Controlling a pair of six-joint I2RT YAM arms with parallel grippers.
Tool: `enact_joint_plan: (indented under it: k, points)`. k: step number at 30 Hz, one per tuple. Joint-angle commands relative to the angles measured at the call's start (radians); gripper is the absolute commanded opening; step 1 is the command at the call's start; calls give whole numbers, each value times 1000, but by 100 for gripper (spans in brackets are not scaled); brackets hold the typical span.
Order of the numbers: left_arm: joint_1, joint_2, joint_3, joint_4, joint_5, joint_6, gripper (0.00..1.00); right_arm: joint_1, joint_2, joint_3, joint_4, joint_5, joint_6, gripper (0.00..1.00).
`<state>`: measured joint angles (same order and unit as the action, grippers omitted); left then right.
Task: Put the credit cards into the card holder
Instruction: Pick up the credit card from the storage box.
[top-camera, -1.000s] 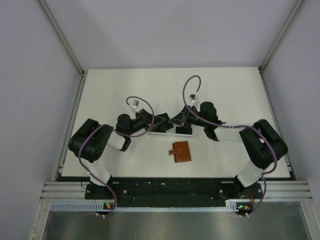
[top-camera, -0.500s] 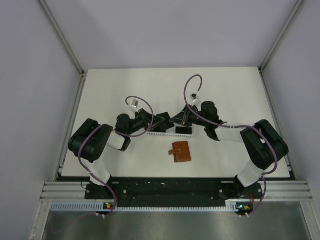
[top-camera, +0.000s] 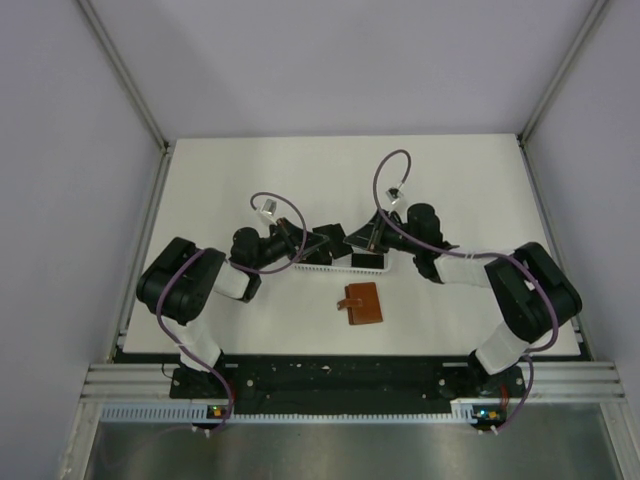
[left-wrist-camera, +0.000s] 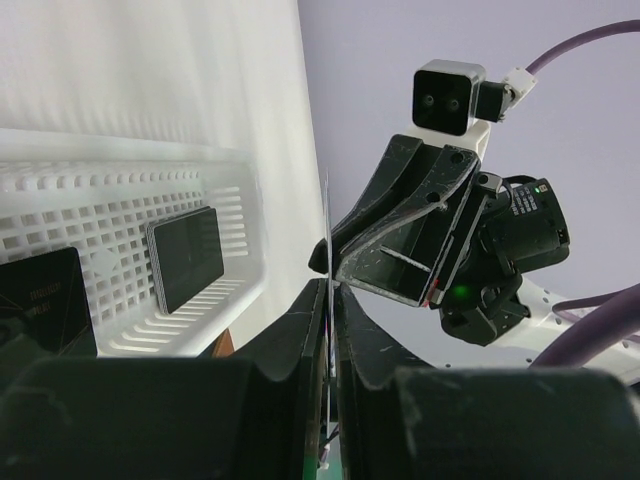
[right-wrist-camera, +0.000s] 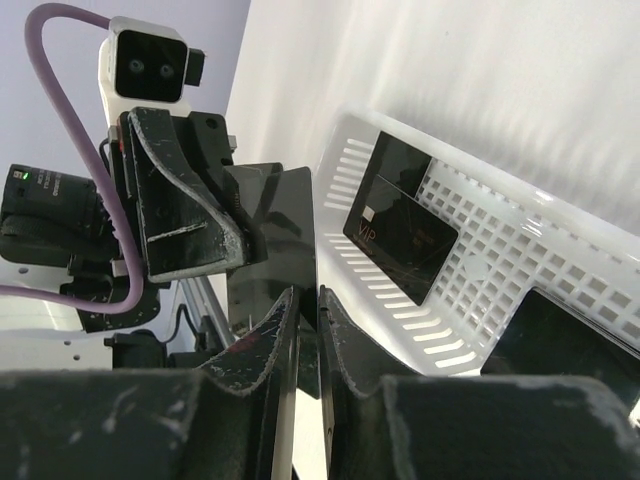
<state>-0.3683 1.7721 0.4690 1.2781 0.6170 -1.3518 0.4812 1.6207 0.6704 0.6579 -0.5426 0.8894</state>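
Two overlapping black credit cards hang above the white basket, and both grippers pinch them. My right gripper (right-wrist-camera: 307, 295) is shut on their near edge. In the left wrist view the same credit cards show edge-on as a thin line, with my left gripper (left-wrist-camera: 332, 290) shut on them. The two grippers meet nose to nose over the basket, left gripper (top-camera: 325, 243) and right gripper (top-camera: 358, 240). Two more black cards (right-wrist-camera: 400, 230) (right-wrist-camera: 560, 340) lie flat in the basket. The brown card holder (top-camera: 362, 304) lies closed on the table, nearer the arm bases.
The white slotted basket (top-camera: 325, 266) sits under the grippers at mid table, its rim (right-wrist-camera: 340, 170) close to the right fingers. Purple cables loop above both wrists. Grey walls and metal rails bound the white table (top-camera: 450, 180).
The left jaws have closed onto the cards that the right gripper holds. Both arms have barely shifted; the card holder lies where it was.
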Motion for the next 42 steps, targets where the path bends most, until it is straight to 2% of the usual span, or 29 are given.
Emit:
enact_joint_plan:
  k: [1, 4, 8, 12, 17, 22, 24, 26, 27, 29, 32, 35, 42]
  points:
    - [6, -17, -4, 392, 18, -1, 12, -23, -48, -20, 9, 13, -30, 11]
    - [9, -16, -7, 392, 20, 2, 11, -33, -65, -29, 11, 15, -33, 9]
    - [22, -4, -10, 391, 26, 16, 6, -55, -113, -48, 8, 21, -49, 0]
    - [55, 3, -13, 317, 33, 66, 0, -66, -223, -77, -33, 67, -108, 0]
    - [68, -39, 14, 103, 26, 224, 0, -67, -353, -80, -176, 165, -193, 0]
    - [66, -131, 56, -247, -32, 425, 0, -64, -424, -80, -242, 199, -234, 0]
    - [66, -164, 85, -409, -69, 492, 12, -64, -435, -84, -251, 201, -239, 0]
    - [66, -184, 112, -509, -98, 543, 32, -66, -435, -89, -245, 201, -237, 0]
    - [66, -192, 123, -545, -112, 565, 48, -64, -432, -91, -242, 196, -234, 0]
    - [66, -212, 138, -594, -128, 588, 60, -64, -424, -95, -235, 190, -231, 0]
    - [66, -232, 135, -606, -125, 592, 67, -66, -420, -103, -212, 175, -219, 0]
    - [66, -255, 119, -580, -99, 573, 68, -66, -407, -109, -163, 135, -189, 0]
    - [55, -278, 57, -298, 27, 436, 68, -64, -266, -132, 204, -58, 37, 0]
